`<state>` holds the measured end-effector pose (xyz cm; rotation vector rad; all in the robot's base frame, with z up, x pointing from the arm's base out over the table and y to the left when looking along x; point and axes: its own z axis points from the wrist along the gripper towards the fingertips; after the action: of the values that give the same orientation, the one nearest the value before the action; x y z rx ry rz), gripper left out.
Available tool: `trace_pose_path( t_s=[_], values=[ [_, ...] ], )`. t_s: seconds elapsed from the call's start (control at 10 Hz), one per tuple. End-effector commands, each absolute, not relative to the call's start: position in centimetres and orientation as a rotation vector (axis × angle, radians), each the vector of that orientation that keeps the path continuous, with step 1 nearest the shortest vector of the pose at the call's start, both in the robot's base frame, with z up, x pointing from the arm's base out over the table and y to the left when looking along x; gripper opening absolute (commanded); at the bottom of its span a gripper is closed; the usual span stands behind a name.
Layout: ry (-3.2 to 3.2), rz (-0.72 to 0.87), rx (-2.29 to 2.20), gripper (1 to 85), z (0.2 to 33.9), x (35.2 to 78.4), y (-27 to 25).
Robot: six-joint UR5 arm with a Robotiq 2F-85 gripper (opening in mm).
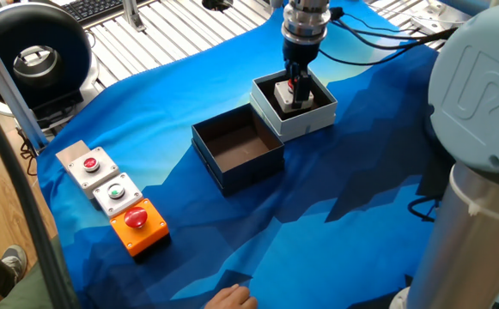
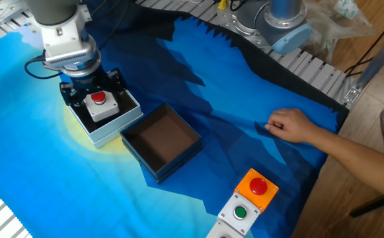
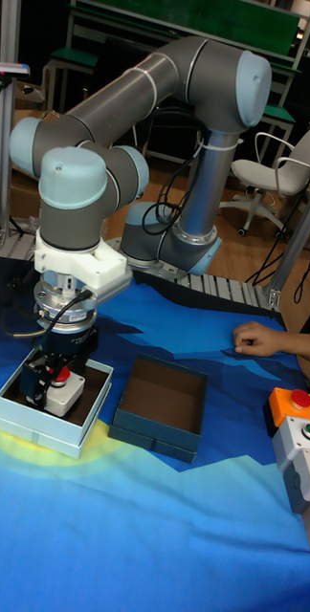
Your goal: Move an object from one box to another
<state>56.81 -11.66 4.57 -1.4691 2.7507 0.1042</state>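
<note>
The object, a small white cube switch box (image 2: 102,108) with a red push-button, sits inside the pale grey-white box (image 2: 110,129), seen also as the cube (image 1: 289,96) in its box (image 1: 311,125). My gripper (image 2: 94,99) reaches down into that box, its black fingers open on two opposite sides of the cube, not shut on it. The tall fixed view shows the gripper (image 3: 54,386), the cube (image 3: 67,394) and the pale box (image 3: 38,426). The navy-walled box (image 2: 173,165) (image 1: 251,173) (image 3: 155,436) stands right beside it with nothing inside.
A grey red-button box (image 1: 86,163), a green-button box (image 1: 116,192) and an orange red-button box (image 1: 137,225) lie in a row near the cloth's edge. A person's hand (image 2: 291,124) rests on the blue cloth. The arm's base (image 2: 281,23) stands behind.
</note>
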Motion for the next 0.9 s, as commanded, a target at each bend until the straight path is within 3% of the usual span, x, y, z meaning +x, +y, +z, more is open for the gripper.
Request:
trace_pose_path(
  t_s=[0.0,0.1,0.2,0.3,0.4,0.8],
  values=[
    [2.753,0.113,-1.446,74.7,4.4,57.0,-11.8],
    [2.752,0.121,-1.435,70.0,4.5,57.0,-11.7],
    [2.759,0.090,-1.424,56.3,4.8,57.2,-12.2],
    [2.799,0.068,-1.349,23.0,5.6,57.3,-12.4],
    [2.826,0.045,-1.271,1.0,6.4,57.6,-12.6],
    [2.932,0.061,-1.060,1.0,9.9,56.6,-11.7]
  ],
)
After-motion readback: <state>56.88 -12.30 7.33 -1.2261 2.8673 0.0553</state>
